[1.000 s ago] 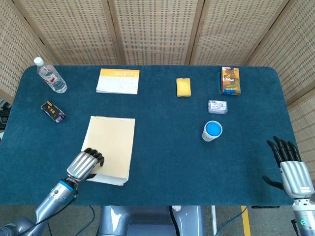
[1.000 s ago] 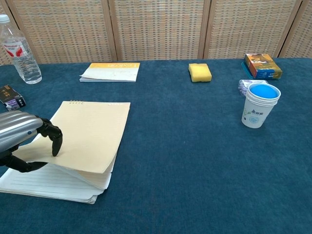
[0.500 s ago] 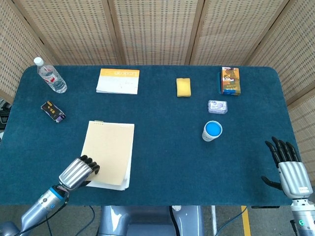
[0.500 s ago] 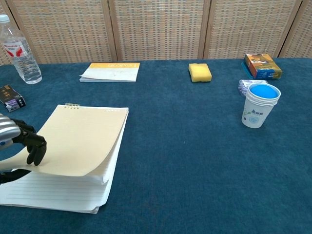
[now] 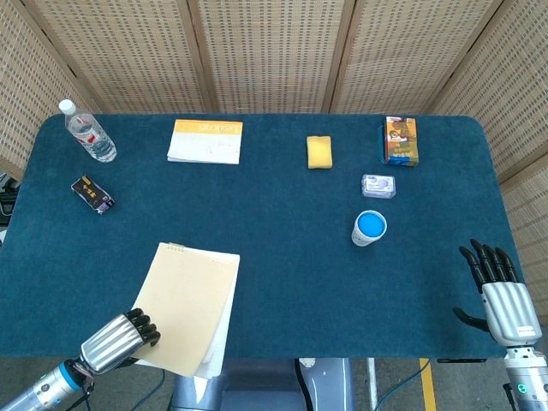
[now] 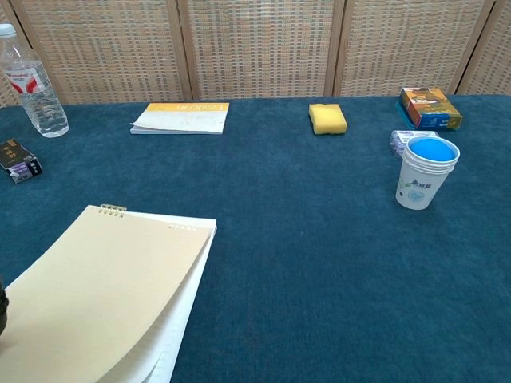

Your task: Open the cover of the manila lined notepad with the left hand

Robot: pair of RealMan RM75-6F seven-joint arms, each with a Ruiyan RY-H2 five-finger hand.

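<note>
The manila lined notepad (image 5: 190,301) lies at the table's front left and hangs over the front edge. Its tan cover (image 6: 112,291) is lifted off the white lined pages along the right side. My left hand (image 5: 117,341) is at the pad's near left corner, fingers curled over the cover's edge and holding it. In the chest view only a dark sliver of the left hand (image 6: 1,308) shows at the frame's left edge. My right hand (image 5: 500,289) hovers over the front right of the table, fingers spread and holding nothing.
At the back stand a water bottle (image 5: 88,132), an orange-topped pad (image 5: 205,141), a yellow sponge (image 5: 318,151) and a colourful box (image 5: 400,140). A small dark box (image 5: 92,194) lies left. A paper cup (image 5: 369,228) and a small packet (image 5: 378,186) sit right.
My left hand has drawn back toward the front edge, dragging the notepad with it. The pad now overhangs the table and has turned slightly. The right hand has barely moved.
</note>
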